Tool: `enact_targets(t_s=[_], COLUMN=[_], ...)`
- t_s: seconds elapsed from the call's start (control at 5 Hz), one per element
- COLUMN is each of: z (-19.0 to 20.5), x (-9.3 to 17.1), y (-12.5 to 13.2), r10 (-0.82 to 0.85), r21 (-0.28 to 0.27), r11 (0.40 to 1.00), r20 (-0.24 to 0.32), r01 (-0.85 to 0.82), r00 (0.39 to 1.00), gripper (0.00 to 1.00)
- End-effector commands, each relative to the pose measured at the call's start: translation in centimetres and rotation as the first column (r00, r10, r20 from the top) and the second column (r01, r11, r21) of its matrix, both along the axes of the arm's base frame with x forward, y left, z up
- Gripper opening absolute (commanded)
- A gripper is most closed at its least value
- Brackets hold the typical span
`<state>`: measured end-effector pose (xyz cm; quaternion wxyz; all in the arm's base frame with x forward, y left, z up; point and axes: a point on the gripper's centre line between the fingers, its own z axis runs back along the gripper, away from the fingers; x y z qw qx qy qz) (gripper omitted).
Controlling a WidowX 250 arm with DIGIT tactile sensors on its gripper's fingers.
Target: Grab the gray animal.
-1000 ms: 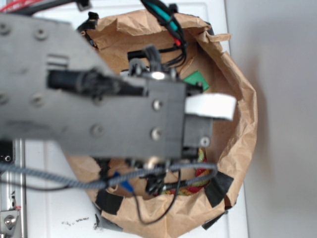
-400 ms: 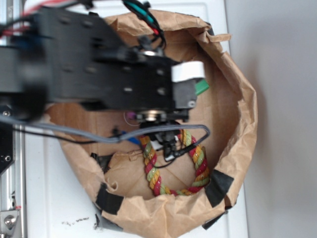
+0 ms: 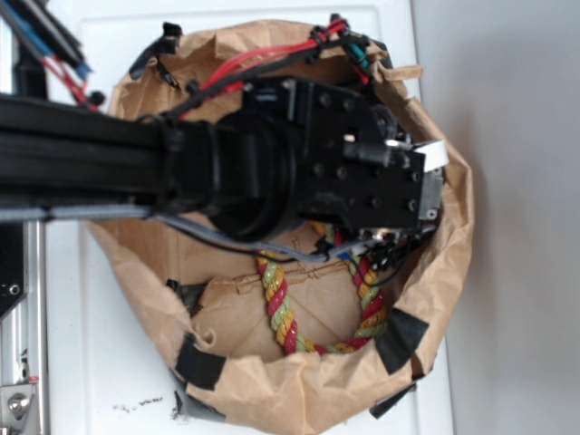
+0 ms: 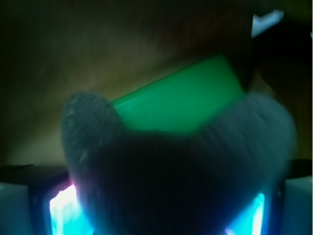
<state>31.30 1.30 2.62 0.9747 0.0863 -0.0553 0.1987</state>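
Observation:
The gray animal (image 4: 176,161) is a dark-gray plush that fills the lower half of the wrist view, blurred and very close. It lies between my two fingers (image 4: 68,210), which glow cyan at the bottom left and bottom right, far apart. My gripper (image 4: 161,215) is open around the plush. In the exterior view the gripper (image 3: 399,195) is lowered into the right side of the brown paper bag (image 3: 299,399), and its black body hides the gray animal there.
A green block (image 4: 181,103) lies just behind the plush. A red-yellow-green twisted rope (image 3: 281,313) curls on the bag floor toward the front. The bag's crumpled walls stand close on the gripper's right. Cables hang over the bag's back rim.
The arm has swung right and gone down into the bag's right side. The rope toy, covered a second ago, now shows in front of the arm.

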Motion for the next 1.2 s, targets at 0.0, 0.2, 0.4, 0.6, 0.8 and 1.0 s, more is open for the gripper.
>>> enact_targets(t_s=[0.0,0.2,0.4,0.6,0.8,1.0], z=[1.9,4.4,7.3,10.5,14.2,16.5], x=[-0.2,0.0,-1.0,-2.1,-3.1,-4.5], y=[-1.5,-2.2,-2.4,-2.1,-1.1,-0.3], r10=[-0.034,-0.056,-0.118,-0.152,-0.194,-0.291], r21=[-0.032,-0.084,-0.104,-0.14,-0.164,-0.208], r11=[0.999,0.995,0.987,0.978,0.967,0.93], r20=[0.06,0.058,0.036,0.016,0.008,0.087], r01=[0.036,0.061,0.121,0.153,0.193,0.303], r00=[0.998,0.997,0.992,0.988,0.981,0.953], gripper=[0.0,0.0,0.0,0.0,0.0,0.08])
